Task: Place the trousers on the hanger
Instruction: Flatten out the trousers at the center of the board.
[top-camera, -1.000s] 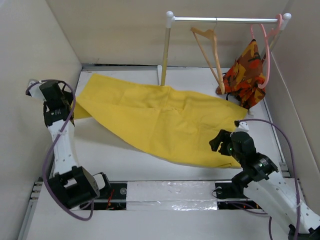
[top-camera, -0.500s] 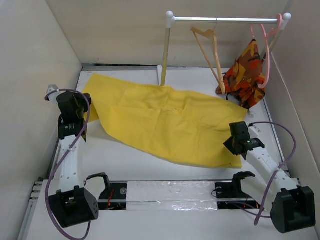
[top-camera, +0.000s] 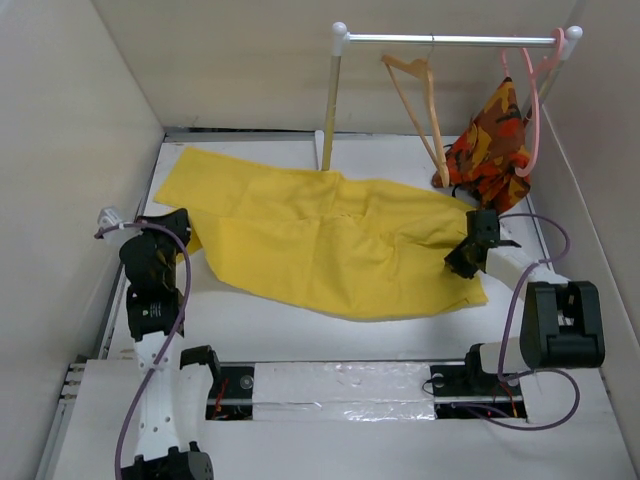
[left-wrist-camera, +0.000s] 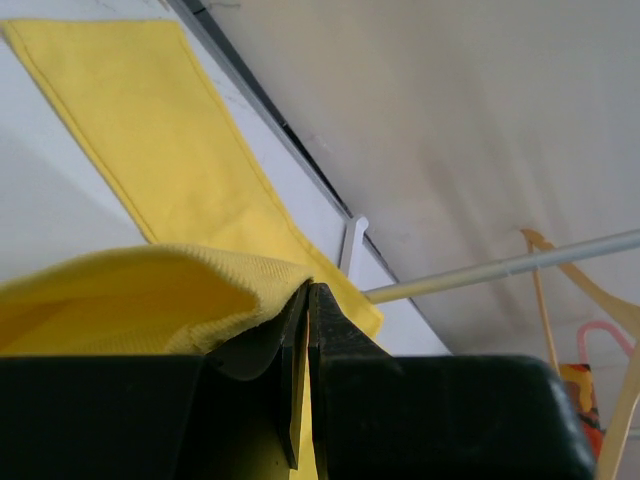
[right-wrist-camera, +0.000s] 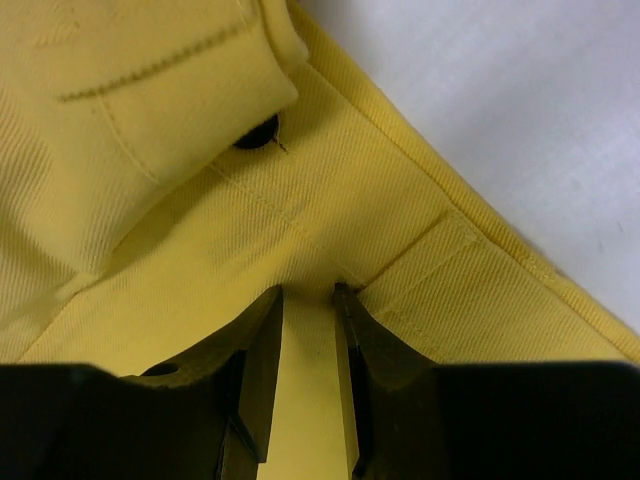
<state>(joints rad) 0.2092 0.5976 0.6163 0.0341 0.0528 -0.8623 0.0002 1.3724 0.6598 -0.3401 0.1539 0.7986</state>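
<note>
Left gripper (left-wrist-camera: 306, 300) pinching trousers (top-camera: 320, 240) leg edge, right gripper (right-wrist-camera: 305, 300) still part open at waistband; cloth soft, limp, light, likely sagging between grippers.

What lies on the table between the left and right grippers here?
Only the trousers, spread from the left gripper across to the right gripper; the top external view shows this.

- No text, brand, number or sign can be read in any of the three views.
- Left arm (top-camera: 153, 305): small pale marks on the black link, seen from the top camera, are too small to make out.
</note>
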